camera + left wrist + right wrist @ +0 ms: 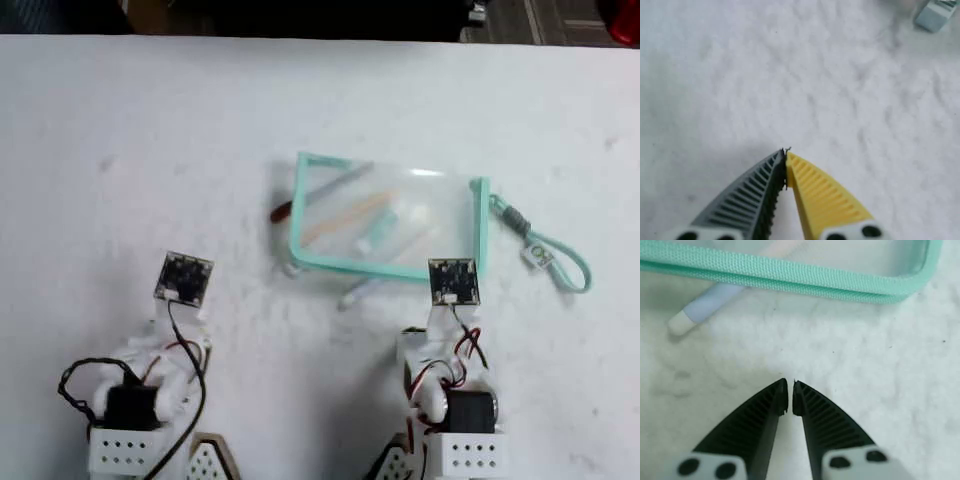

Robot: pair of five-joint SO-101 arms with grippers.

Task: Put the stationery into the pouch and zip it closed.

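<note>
High view: the clear, mint-trimmed pouch (360,266) lies flat at mid-table with pens (345,212) under it.

Left wrist view: the left gripper (785,152), fingers pressed together, hangs over the table (790,75).

Right wrist view: the right gripper (790,390), fingers all but touching, sits near the pouch's edge, beside a pale blue pen (705,312).

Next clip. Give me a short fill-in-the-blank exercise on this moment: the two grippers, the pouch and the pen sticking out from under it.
1. The left gripper has one grey finger and one ___ finger, above the white table.
2. The right gripper, with two black fingers, is ___ and holds nothing.
3. A pale blue pen with a white end sticks out past the edge of the teal-edged clear plastic pouch, nearest the ___ gripper.

Missing words: yellow; shut; right.
</note>
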